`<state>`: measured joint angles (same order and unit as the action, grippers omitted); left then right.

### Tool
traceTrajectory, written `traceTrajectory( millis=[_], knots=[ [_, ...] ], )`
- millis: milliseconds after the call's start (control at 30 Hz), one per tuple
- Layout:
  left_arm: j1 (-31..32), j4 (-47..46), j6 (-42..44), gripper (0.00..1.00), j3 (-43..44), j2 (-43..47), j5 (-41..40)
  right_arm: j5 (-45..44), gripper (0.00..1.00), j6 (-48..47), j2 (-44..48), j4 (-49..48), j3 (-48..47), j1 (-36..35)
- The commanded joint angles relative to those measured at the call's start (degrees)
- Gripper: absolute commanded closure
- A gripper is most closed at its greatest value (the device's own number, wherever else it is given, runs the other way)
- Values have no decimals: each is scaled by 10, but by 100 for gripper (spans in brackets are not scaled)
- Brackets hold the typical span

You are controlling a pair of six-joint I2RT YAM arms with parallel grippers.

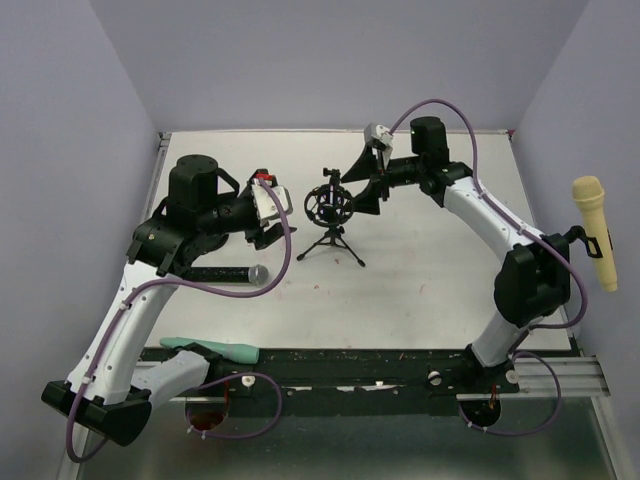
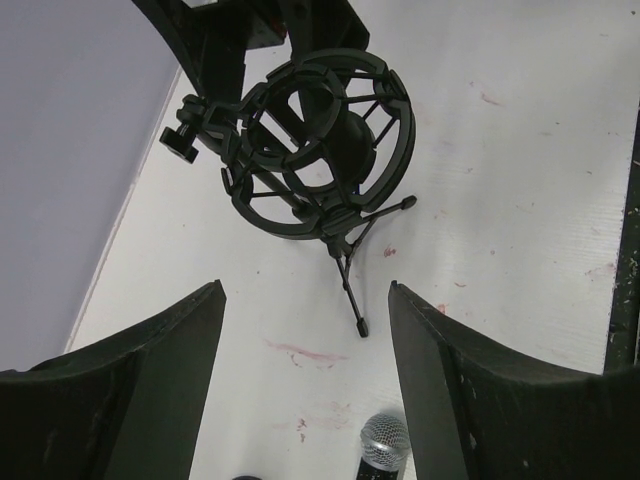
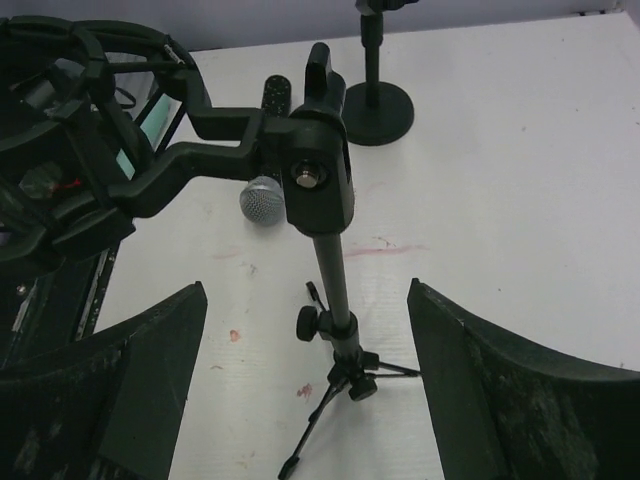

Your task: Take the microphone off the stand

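Note:
A black microphone with a silver grille [image 1: 228, 273] lies flat on the white table, left of the stand. Its grille shows in the left wrist view [image 2: 385, 441] and in the right wrist view [image 3: 262, 200]. The small tripod stand [image 1: 331, 238] carries a round black shock mount [image 1: 326, 204], which looks empty [image 2: 320, 140]. My left gripper [image 1: 268, 222] is open and empty, just left of the mount [image 2: 305, 290]. My right gripper [image 1: 363, 186] is open and empty, just right of the mount, with the stand's pole [image 3: 335, 270] between its fingers but apart from them [image 3: 305, 290].
A yellow microphone [image 1: 594, 230] hangs at the right wall. A teal object [image 1: 214, 350] lies at the table's near left edge. A black post on a round base [image 3: 378, 108] stands beyond the stand in the right wrist view. Purple cables loop from both arms.

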<state>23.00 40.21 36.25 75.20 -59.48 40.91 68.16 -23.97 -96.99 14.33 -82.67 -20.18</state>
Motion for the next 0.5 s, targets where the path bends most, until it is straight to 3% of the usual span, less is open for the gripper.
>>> traceTrajectory(
  millis=[0,67,167,267,367,467],
  knots=[
    [1,41,15,25,34,-5,-18,23,12,87,-35,-159,17,-18],
    [1,44,17,25,36,-6,-21,22,13,194,-51,-260,28,-17],
    [1,42,16,26,35,-10,-19,19,19,284,-77,-356,30,-18],
    [1,33,9,26,31,-12,-9,20,32,329,-91,-384,20,-19],
    [1,10,0,26,15,-10,-7,9,55,333,-96,-330,-5,-20],
    [0,-44,-41,27,-21,-2,-21,-7,93,327,-82,-260,-7,-21]
  ],
)
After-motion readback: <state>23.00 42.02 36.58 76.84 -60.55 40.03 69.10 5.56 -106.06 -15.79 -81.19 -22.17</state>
